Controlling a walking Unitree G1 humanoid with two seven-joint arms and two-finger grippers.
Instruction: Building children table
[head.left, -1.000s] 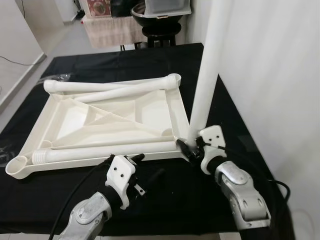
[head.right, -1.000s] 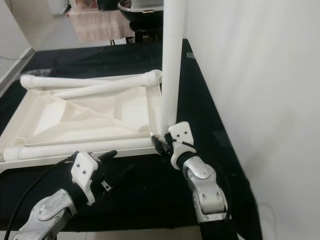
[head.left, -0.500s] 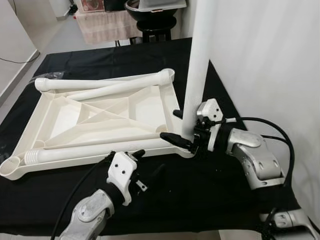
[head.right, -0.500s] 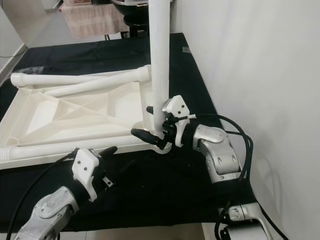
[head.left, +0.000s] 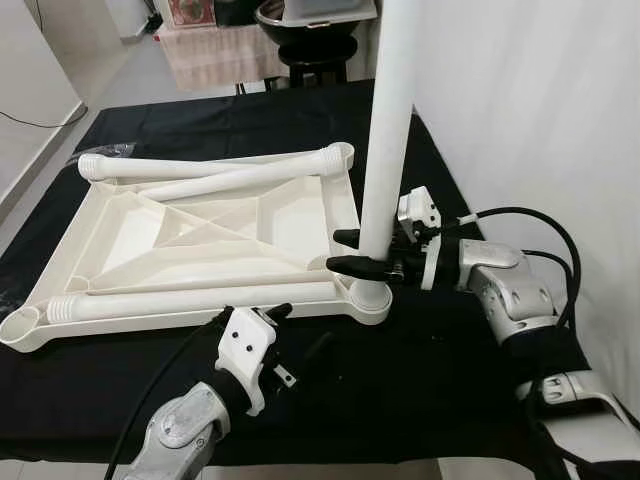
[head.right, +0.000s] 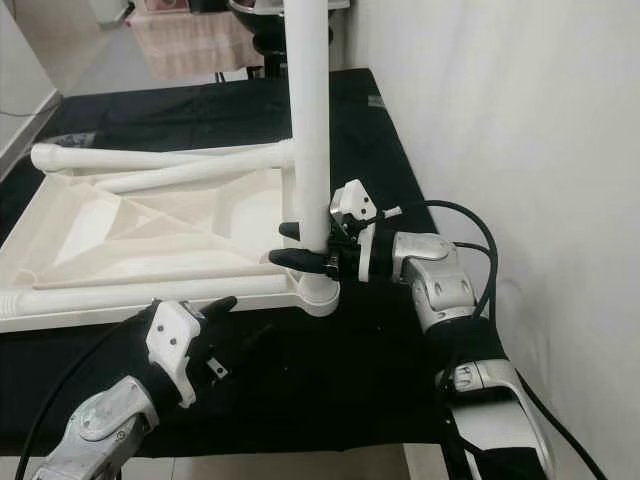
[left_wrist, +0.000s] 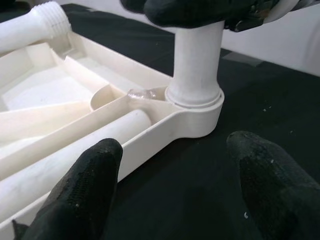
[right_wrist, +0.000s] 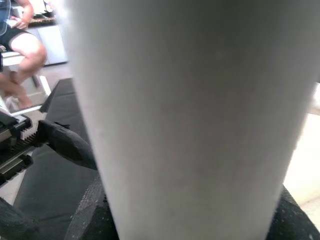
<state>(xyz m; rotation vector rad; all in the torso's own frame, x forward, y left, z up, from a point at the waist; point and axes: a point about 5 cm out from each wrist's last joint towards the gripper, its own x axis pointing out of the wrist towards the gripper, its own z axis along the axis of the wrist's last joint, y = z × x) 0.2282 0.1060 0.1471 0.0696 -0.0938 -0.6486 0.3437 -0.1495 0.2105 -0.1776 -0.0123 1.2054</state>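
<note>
My right tool (head.left: 362, 250) is pinching the upright white leg (head.left: 385, 140), one black finger on each side of the smooth round tube, just above the spot where its foot sits in the corner socket (head.left: 370, 300) of the tabletop (head.left: 215, 235). That tabletop is a cream plastic slab lying upside down on the black-clothed desk (head.left: 430, 350), its underside ribbed with thin diagonal webs and rimmed by a shallow wall. The socket I am working at lies at the slab's 4 o'clock corner; an open socket (head.left: 25, 328) shows at 8 o'clock.

Three more legs lie flat on the slab: a long one (head.left: 200, 300) along the near rim, its ridged threaded end (head.left: 66, 309) pointing toward 9 o'clock, one along the far rim, and another (head.left: 225, 178) slanting across the far side toward the 1 o'clock corner.

My left tool (head.left: 262, 318) hangs over the desk at 6 o'clock of the slab, fingers spread, touching nothing.

The left wrist view adds close detail: the leg's stepped collar (left_wrist: 194, 95) seated in the rounded socket, the grainy texture of my spread fingers (left_wrist: 85, 192), and pale specks on the dark cloth. The right wrist view is close against the leg (right_wrist: 190, 110), with a seated person's legs (right_wrist: 22, 52) in the far background.
</note>
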